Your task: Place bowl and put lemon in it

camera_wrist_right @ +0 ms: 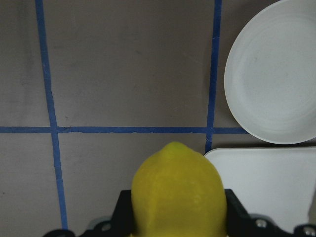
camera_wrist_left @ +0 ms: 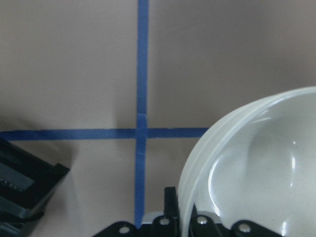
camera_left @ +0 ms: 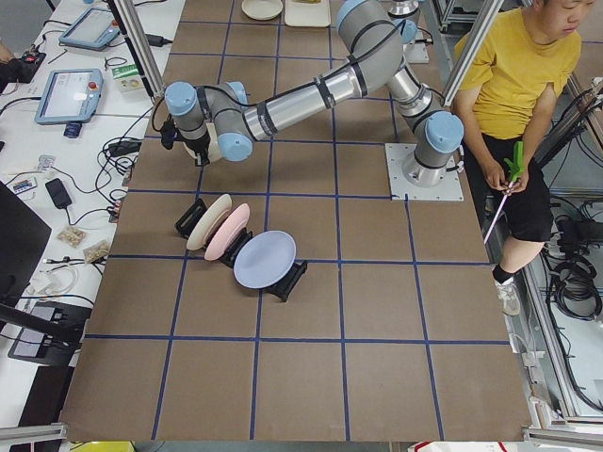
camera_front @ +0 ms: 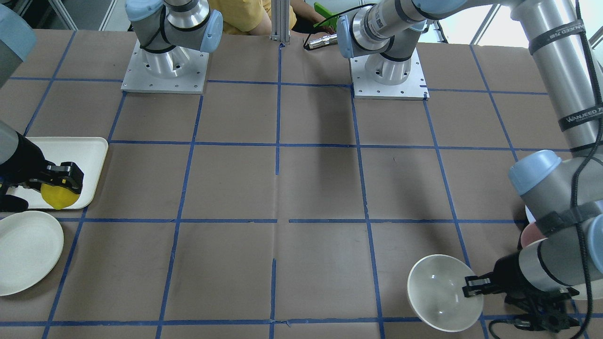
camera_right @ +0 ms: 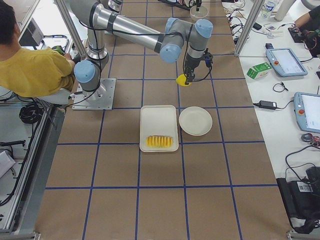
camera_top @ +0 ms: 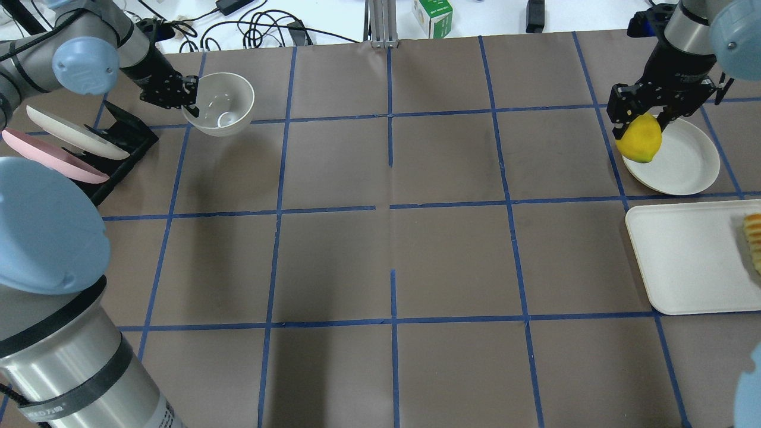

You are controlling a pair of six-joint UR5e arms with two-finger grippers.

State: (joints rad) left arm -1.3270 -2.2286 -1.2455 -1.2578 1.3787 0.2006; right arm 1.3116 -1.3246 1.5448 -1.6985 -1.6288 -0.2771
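The cream bowl (camera_top: 221, 109) hangs tilted above the far left part of the table. My left gripper (camera_top: 191, 104) is shut on its rim. The bowl also shows in the front view (camera_front: 443, 293) with that gripper (camera_front: 474, 286), and in the left wrist view (camera_wrist_left: 256, 168). The yellow lemon (camera_top: 639, 141) is held in my right gripper (camera_top: 641, 126), raised over the left edge of the flat plate. The lemon also shows in the front view (camera_front: 59, 197) and in the right wrist view (camera_wrist_right: 177, 192).
A flat cream plate (camera_top: 684, 160) lies at the far right. A white tray (camera_top: 684, 267) nearer the robot holds orange-yellow sliced food (camera_top: 754, 239). A black rack with upright cream and pink plates (camera_top: 65, 145) stands at the left, next to the bowl.
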